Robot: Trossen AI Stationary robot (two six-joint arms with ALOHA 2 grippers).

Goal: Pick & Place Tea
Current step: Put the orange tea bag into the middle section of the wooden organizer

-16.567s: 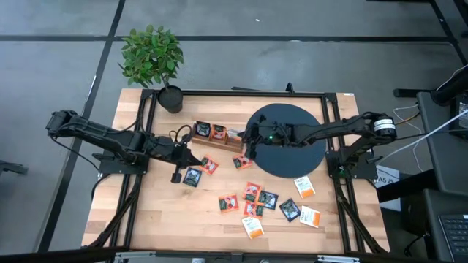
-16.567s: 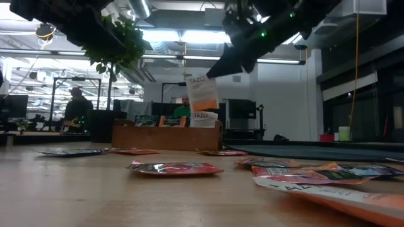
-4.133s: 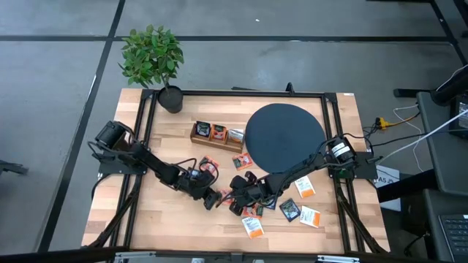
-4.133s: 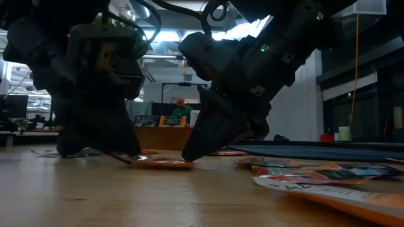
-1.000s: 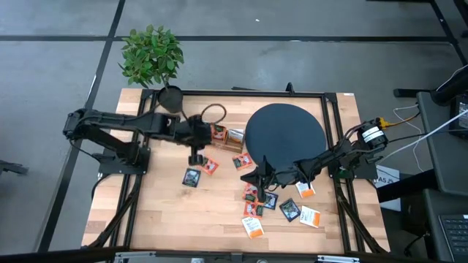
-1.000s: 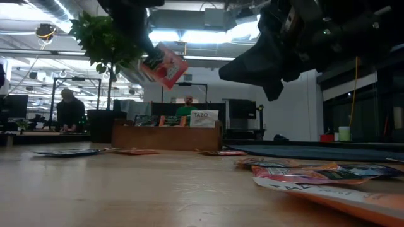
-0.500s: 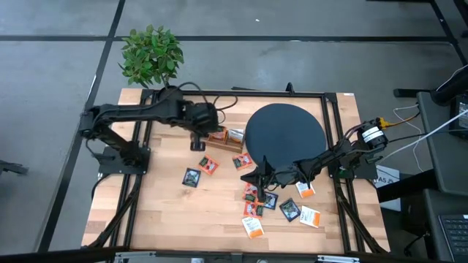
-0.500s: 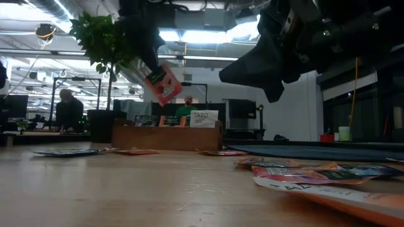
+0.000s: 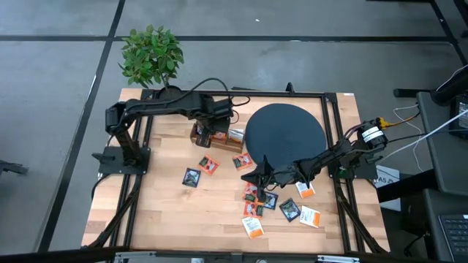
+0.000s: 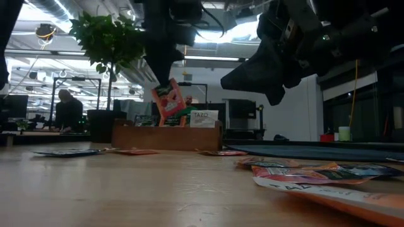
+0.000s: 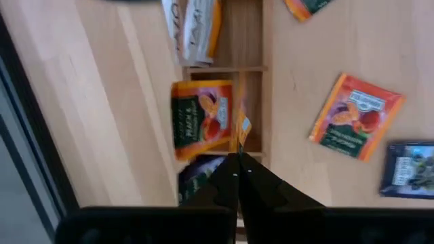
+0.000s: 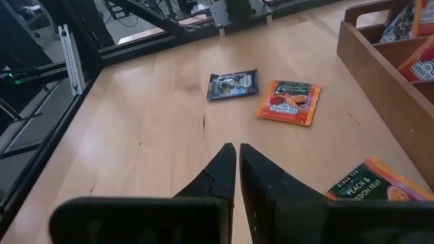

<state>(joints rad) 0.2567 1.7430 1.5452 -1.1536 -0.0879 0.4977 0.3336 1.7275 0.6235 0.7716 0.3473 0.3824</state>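
My left gripper point(image 9: 208, 136) is over the long wooden tray point(image 9: 194, 139), shut on a red-orange tea sachet point(image 10: 167, 101) that hangs above the tray point(image 10: 165, 136). The tray's compartments hold a white-and-orange sachet point(image 11: 193, 27), a red-orange one point(image 11: 201, 118) and a dark one point(image 11: 196, 179). My right gripper point(image 9: 256, 179) is shut and holds nothing. It hovers above the loose sachets point(image 9: 268, 199) lying flat on the table near the black disc point(image 9: 285, 139). My left gripper pinches the red-orange sachet between its two fingers by the upper edge point(image 10: 163, 84), coming from above and pointing down. The sachet hangs below the fingers, almost upright and lifted clear above the tray. In the left wrist view it shows edge-on point(image 11: 241, 129) just past the fingertips.
More sachets lie flat on the wood: a dark one point(image 9: 191, 177), a red-orange one point(image 9: 209, 166), and several near the table's near right point(image 9: 310, 217). A potted plant point(image 9: 152, 58) stands at the far left corner. People stand in the room beyond the table point(image 10: 71, 110).
My left gripper has carried the red-orange sachet toward the table's right and far edge, coming over the tray at about the same height. The sachet, tilted before, now hangs nearly upright. My right arm has come down toward the loose sachets and now keeps still.
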